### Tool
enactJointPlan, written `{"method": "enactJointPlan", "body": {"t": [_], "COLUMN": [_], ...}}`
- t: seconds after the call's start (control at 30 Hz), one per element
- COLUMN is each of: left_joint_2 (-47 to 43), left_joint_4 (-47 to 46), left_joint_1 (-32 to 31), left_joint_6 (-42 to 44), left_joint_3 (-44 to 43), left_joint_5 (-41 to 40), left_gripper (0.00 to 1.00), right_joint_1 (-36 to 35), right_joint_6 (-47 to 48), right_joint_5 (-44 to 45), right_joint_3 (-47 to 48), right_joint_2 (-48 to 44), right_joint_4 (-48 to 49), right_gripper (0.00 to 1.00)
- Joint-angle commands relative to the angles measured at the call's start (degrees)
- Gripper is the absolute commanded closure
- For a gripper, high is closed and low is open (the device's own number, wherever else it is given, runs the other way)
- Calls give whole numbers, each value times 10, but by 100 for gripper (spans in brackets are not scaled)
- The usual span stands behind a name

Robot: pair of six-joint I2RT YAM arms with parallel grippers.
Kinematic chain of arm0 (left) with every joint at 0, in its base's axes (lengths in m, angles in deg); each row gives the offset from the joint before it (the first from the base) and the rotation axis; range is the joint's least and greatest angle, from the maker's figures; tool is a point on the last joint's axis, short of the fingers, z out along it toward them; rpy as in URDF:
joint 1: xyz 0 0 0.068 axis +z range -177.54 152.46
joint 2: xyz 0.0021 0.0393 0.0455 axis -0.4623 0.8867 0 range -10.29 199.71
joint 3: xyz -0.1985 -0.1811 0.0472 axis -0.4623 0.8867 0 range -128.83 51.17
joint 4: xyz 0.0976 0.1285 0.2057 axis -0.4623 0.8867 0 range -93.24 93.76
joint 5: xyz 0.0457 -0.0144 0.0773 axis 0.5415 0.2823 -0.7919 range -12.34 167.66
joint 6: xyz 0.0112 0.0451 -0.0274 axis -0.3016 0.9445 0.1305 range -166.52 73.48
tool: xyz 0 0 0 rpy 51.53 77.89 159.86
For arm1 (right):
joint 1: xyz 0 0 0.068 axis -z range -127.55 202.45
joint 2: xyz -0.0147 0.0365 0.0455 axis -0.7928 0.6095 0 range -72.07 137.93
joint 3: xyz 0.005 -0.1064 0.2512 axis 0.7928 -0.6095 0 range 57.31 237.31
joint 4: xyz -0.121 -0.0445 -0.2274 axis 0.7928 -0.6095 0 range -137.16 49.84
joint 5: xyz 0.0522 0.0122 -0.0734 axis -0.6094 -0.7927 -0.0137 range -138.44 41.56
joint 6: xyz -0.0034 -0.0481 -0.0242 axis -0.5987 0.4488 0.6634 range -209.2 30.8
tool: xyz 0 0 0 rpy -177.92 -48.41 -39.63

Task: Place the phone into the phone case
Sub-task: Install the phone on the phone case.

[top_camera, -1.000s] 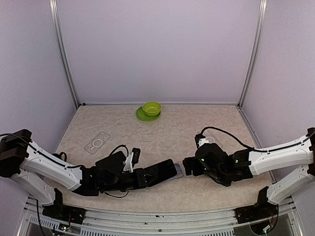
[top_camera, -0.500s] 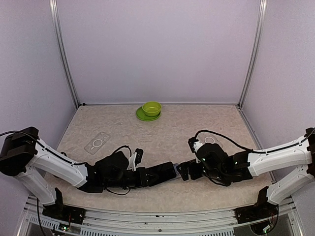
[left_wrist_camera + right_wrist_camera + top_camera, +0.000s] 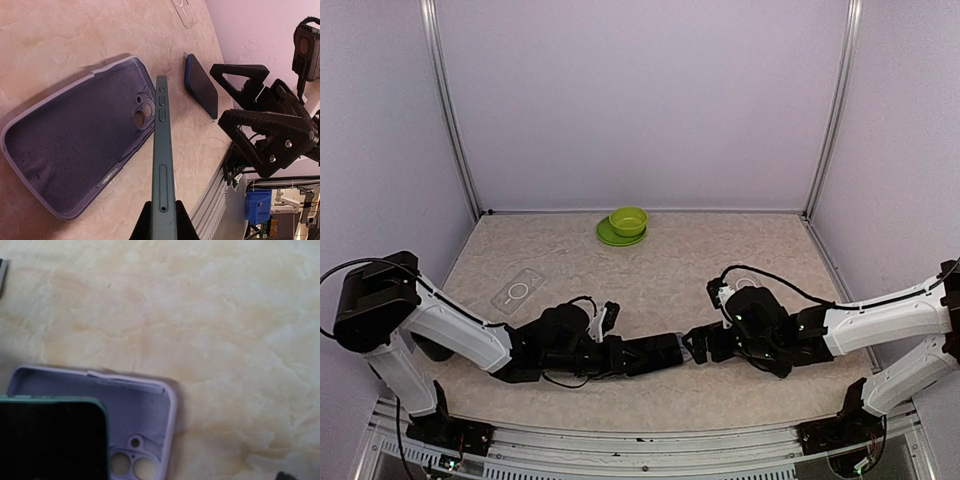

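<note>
A lavender phone case (image 3: 75, 150) lies open side up on the table, camera holes toward the right arm; it also shows in the right wrist view (image 3: 150, 410). My left gripper (image 3: 163, 220) is shut on a green phone (image 3: 162, 150), held on edge just above the case's near long side. The phone's dark screen (image 3: 50, 440) covers the case's left part in the right wrist view. In the top view the held phone lies between the left gripper (image 3: 665, 352) and the right gripper (image 3: 700, 343). The right gripper (image 3: 218, 95) is open and empty, just beyond the case's camera end.
A dark blue phone (image 3: 202, 85) lies flat between the case and the right gripper. One clear case (image 3: 517, 290) lies at the left and another (image 3: 187, 10) near the right arm. A green bowl (image 3: 628, 220) on a green plate (image 3: 607, 237) stands at the back wall.
My left arm has reached further right and lower, carrying the green phone over the lavender case. My right gripper has moved left toward the case.
</note>
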Motion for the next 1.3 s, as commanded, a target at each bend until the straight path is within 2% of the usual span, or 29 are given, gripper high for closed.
{"method": "enactJointPlan", "body": {"t": [0.0, 0.8, 1.27], "left_joint_2": [10, 51, 70], "left_joint_4": [-41, -24, -29], "left_joint_1": [11, 46, 65], "left_joint_6": [2, -13, -62], "left_joint_3": [-30, -53, -45], "left_joint_5": [39, 80, 94], "left_gripper": [100, 100, 100], "right_joint_1": [6, 15, 16], "right_joint_6": [-1, 1, -2], "right_joint_5": [-17, -33, -37], "right_joint_3": [-11, -4, 4], "right_joint_2": [2, 35, 56], "right_joint_4": [18, 24, 29], "right_gripper": [0, 0, 0]}}
